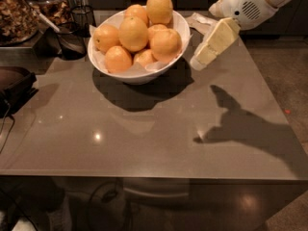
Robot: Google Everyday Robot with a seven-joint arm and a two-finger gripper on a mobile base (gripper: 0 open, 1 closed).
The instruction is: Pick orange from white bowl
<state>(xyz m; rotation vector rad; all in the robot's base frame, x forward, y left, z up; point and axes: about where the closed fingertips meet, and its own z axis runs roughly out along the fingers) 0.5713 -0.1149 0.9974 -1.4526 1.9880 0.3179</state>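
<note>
Your hand hangs just right of the white bowl, tip slanted down-left toward it, likely lined up to reach in. It is fully open; nothing visibly held. Oranges sit heaped in the bowl, toward the back of the surface. The top orange is easiest to reach; it's roughly round, no clear long axis.

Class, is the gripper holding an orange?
No: the gripper hangs beside the white bowl, and the oranges all lie in it.
</note>
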